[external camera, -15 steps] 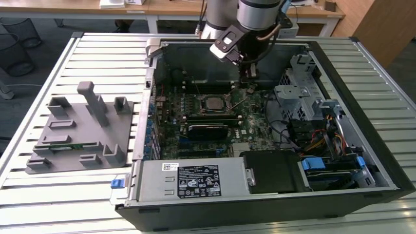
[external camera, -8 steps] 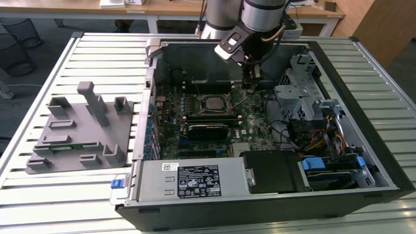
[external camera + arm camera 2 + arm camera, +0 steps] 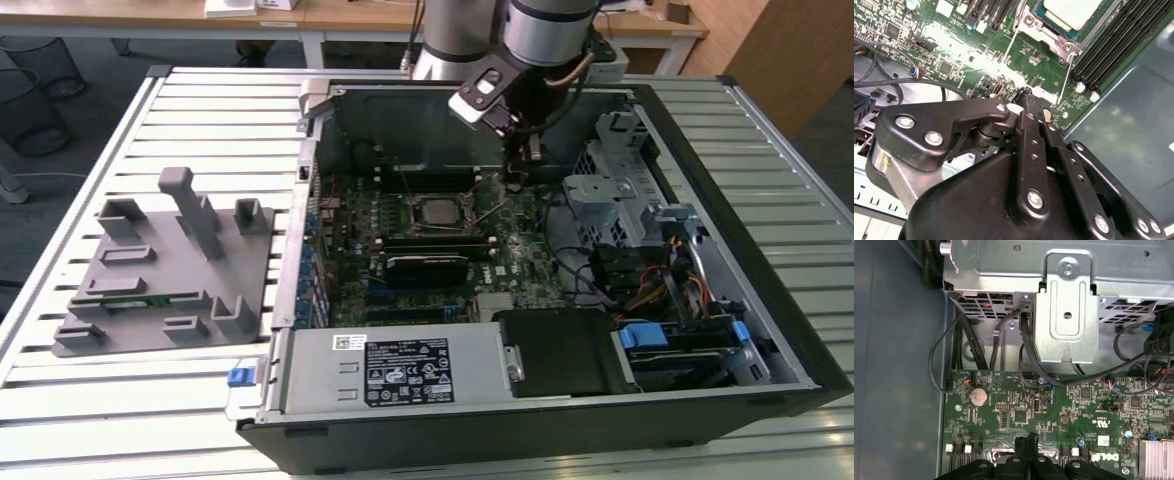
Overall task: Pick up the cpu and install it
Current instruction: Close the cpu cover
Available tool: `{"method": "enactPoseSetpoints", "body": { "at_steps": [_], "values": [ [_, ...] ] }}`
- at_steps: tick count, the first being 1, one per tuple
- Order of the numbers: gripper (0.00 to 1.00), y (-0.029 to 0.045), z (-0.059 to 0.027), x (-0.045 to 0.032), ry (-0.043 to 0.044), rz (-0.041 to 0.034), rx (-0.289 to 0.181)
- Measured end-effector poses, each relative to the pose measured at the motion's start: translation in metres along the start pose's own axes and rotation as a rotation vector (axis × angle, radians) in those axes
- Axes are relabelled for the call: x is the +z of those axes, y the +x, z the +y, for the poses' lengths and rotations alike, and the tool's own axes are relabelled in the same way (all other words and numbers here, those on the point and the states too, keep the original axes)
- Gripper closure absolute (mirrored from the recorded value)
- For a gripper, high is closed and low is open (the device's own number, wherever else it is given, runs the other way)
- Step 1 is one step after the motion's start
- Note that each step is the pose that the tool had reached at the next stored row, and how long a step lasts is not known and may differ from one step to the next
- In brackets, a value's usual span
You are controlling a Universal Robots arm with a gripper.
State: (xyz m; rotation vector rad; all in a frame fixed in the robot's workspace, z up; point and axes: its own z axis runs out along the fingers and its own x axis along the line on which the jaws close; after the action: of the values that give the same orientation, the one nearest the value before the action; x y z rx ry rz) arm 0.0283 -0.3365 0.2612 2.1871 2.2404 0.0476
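Exterior view: an open computer case (image 3: pixel 561 425) lies on a slatted counter (image 3: pixel 134 420). The cpu (image 3: pixel 438 212) sits in its socket on the motherboard (image 3: pixel 354 215), mid-case. The gripper (image 3: pixel 525 155) hangs just beyond it, toward the exterior view's right and farther back, jaws pressed together on nothing. In the second wrist view the cpu (image 3: pixel 1074 11) is a flat square with a pale silver top and a thin darker rim. It is probably light, stiff, smooth-topped and fragile underneath, so best held by opposite edges.
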Motion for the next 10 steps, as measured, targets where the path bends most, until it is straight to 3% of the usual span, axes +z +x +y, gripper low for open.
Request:
{"method": "enactPoseSetpoints", "body": {
  "at_steps": [10],
  "values": [
    [0.89, -0.0003, 0.0097, 0.0036, 0.0034, -0.0001, 0.0]
  ]
}}
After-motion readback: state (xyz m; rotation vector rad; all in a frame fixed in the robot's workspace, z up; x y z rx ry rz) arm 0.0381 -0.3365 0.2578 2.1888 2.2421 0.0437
